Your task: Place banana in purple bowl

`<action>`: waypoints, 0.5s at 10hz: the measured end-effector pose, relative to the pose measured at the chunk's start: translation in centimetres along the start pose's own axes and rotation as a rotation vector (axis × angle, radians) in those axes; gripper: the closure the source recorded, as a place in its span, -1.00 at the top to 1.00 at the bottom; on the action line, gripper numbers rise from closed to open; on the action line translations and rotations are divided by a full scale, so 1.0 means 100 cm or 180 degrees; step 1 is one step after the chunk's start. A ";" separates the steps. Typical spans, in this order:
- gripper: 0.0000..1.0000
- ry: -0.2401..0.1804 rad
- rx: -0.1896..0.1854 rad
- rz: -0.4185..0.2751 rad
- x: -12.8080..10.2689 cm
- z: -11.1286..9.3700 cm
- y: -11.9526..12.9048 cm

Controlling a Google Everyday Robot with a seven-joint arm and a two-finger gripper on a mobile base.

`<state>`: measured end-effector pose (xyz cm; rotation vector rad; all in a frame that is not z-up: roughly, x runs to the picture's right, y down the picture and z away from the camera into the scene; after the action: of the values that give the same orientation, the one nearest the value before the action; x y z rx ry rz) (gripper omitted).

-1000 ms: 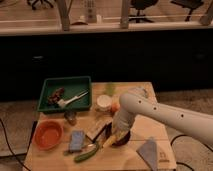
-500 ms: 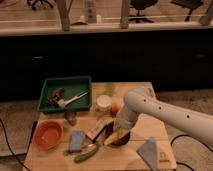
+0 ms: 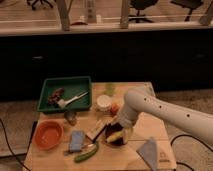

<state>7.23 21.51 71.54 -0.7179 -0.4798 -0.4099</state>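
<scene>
The banana [image 3: 115,136] is small and yellow and lies in the dark purple bowl [image 3: 111,138] near the table's front middle. My gripper [image 3: 120,126] hangs from the white arm [image 3: 165,114] right over the bowl, at the banana's upper end. Only part of the bowl shows under the arm and banana.
An orange bowl [image 3: 48,134] sits front left. A green tray [image 3: 66,93] with utensils is at the back left. A blue sponge [image 3: 76,140], a green vegetable [image 3: 86,153], a white cup [image 3: 104,102], a small can [image 3: 71,117] and a grey cloth [image 3: 151,152] lie around on the wooden table [image 3: 145,134].
The arm has shifted slightly; the banana now shows lower, inside the dark bowl, with the gripper just above it.
</scene>
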 end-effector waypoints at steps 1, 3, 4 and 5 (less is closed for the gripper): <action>0.60 -0.0003 0.0002 -0.0004 0.000 0.000 -0.001; 0.60 -0.0006 0.0004 -0.0019 0.001 0.000 -0.002; 0.60 -0.0006 0.0004 -0.0025 0.001 0.000 0.000; 0.60 -0.0010 0.0027 -0.0028 0.002 0.000 0.000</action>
<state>7.44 21.48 71.63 -0.7087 -0.4875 -0.4149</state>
